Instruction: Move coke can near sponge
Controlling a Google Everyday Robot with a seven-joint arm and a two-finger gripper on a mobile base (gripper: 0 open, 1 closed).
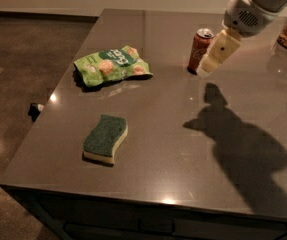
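Camera view: coke can (201,49) upright, upper right of frame; tool (206,65) just beside its right flank, open-or-closed state impossible to tell. Sponge (105,138) lower left on surface (173,149), well apart. Advise centring at mid-height before clamping, to avoid tipping.

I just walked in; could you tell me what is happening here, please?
The robot's gripper hangs beside the small red coke can, which stands upright on the far side of the dark table, not yet lifted. The wavy green-and-yellow sponge lies near the front edge, with a crinkled green snack bag farther back.
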